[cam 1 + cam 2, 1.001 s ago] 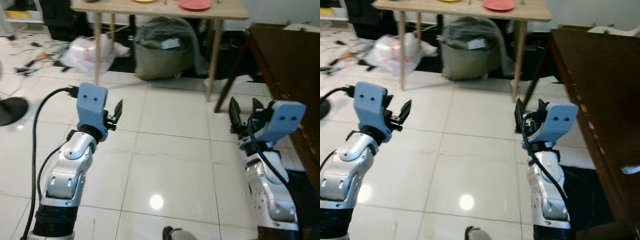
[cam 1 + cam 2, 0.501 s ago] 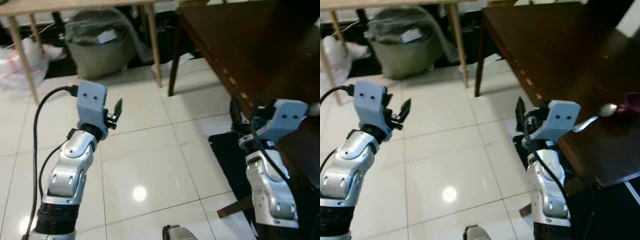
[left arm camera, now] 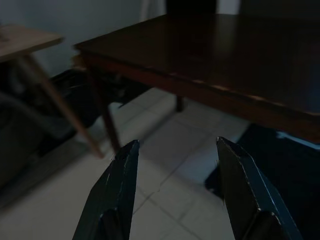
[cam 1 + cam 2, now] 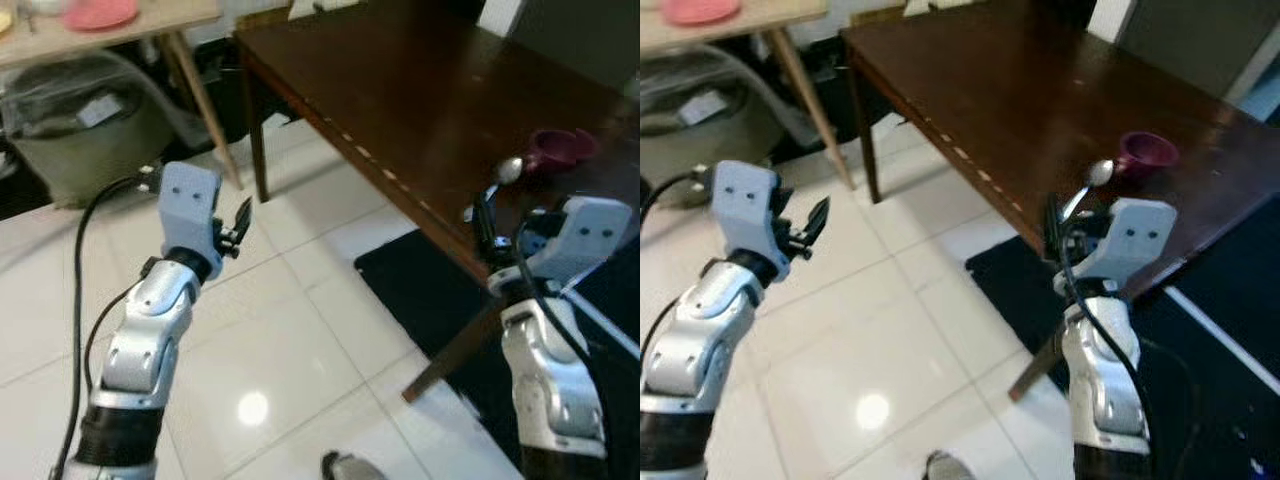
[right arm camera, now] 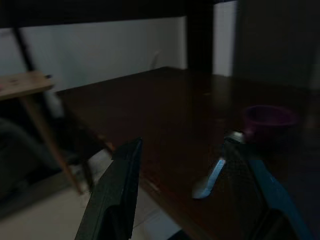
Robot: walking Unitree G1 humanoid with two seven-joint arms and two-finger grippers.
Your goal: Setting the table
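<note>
One dark wooden table point(image 4: 1040, 90), ahead and to my right, over white tiled floor point(image 4: 300, 340).
One purple cup point(image 4: 1148, 152) on that table, near its closer edge.
One metal spoon point(image 4: 1087, 187) just beside the cup, bowl end toward it, handle running to the table edge.
One light wooden table point(image 4: 120, 25) further off to my left, carrying one pink plate point(image 4: 100, 12).
One bagged bin point(image 4: 80, 130) under the light table.
One dark mat point(image 4: 430, 300) on the floor below the dark table's edge.

My left gripper point(image 4: 240, 222): raised over the tiles, well apart from both tables, fingers spread, nothing between them.
My right gripper point(image 4: 1052, 225): held up at the dark table's near edge, close to the spoon; fingers apart, empty.

My right wrist camera takes in the spoon point(image 5: 212, 175) between my fingers point(image 5: 117, 195) and the cup beyond the right one; my left wrist camera gives the dark table's edge and leg point(image 3: 107, 125) and my fingers point(image 3: 117, 195), very dim.
</note>
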